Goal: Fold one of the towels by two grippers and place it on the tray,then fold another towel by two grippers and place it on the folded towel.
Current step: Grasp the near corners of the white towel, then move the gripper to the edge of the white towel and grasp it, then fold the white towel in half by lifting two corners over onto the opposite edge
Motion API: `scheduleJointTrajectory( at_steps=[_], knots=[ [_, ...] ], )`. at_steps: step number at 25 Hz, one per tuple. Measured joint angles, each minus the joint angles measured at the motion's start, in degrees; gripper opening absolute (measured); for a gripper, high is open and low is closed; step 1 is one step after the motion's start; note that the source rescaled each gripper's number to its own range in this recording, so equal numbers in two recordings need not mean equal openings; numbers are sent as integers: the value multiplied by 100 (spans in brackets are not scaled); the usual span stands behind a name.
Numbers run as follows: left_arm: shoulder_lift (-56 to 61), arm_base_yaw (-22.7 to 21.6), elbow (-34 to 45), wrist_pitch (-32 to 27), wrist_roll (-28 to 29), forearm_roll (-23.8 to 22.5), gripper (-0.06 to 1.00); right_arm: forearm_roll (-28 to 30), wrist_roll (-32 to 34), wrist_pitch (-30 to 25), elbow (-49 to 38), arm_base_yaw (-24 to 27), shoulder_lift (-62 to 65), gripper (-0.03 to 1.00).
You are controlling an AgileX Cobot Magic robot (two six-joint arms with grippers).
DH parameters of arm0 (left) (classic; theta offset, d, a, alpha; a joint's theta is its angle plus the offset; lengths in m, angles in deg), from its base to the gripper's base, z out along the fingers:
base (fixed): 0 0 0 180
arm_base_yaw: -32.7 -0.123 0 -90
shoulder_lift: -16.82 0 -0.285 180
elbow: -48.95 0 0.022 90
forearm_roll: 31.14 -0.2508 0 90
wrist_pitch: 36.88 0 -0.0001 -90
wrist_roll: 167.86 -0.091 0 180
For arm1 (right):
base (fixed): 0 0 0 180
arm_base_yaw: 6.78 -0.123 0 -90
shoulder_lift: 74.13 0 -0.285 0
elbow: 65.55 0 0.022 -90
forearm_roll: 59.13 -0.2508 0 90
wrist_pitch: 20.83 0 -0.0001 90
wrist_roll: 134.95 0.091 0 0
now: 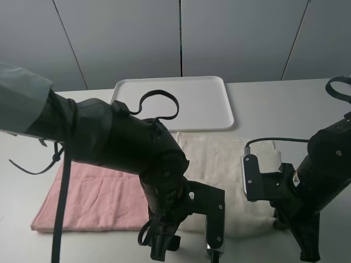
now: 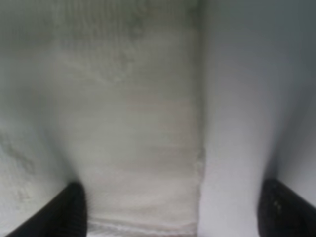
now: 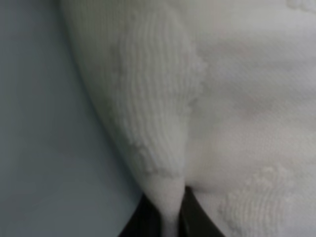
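Handling: cream off-white terry cloth towel (image 1: pixel 219 159) soft, light, limp; likely sags, so take near-edge corners. Right black gripper (image 3: pixel 168 207) pinches towel fold. Left black gripper (image 2: pixel 171 190) spread, straddling edge, holding nothing.

Colours noted: cream, off-white terry cloth towel (image 1: pixel 219 164) shows a fine ribbed weave with faint raised embossed patches. The pale pink square terry cloth towel (image 1: pixel 98 200) is even pink with faint texture. The flat white rectangular plastic tray (image 1: pixel 192 101) is plain white. The table (image 1: pixel 285 104) is pale grey-white, unpatterned. Left claw (image 2: pixel 175 215) and right claw (image 3: pixel 170 217) are black. The wall panels (image 1: pixel 126 38) are grey with dark seams.
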Motion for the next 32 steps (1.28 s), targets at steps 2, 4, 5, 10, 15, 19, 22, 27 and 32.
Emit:
scheduleJointTrajectory(
  at_steps=[2, 4, 5, 10, 15, 19, 22, 27, 32],
  knots=[
    [0, 0, 1, 60, 0, -27, 59, 0, 0, -10, 0, 0, 0, 1],
    [0, 0, 1, 121, -8, -65, 22, -13, 0, -14, 0, 0, 0, 1],
    [0, 0, 1, 141, -8, -79, 9, -25, 0, -14, 0, 0, 0, 1],
    [0, 0, 1, 155, 5, -78, 2, -121, 0, -41, 0, 0, 0, 1],
    [0, 0, 1, 155, 362, -78, 2, -301, 92, -73, 0, 0, 0, 0],
    [11, 0, 1, 138, 677, -57, 2, -361, 642, -85, 0, 0, 0, 0],
    [50, 0, 1, 15, 735, -4, 2, -400, 1078, -85, 0, 0, 72, 0],
    [224, 0, 11, -40, 1072, 21, 2, -400, 1859, -243, -59, 0, 469, 0],
    [632, 0, 11, -30, 1177, 21, 2, 36, 2786, -505, -68, 0, 1175, 0]
  ],
)
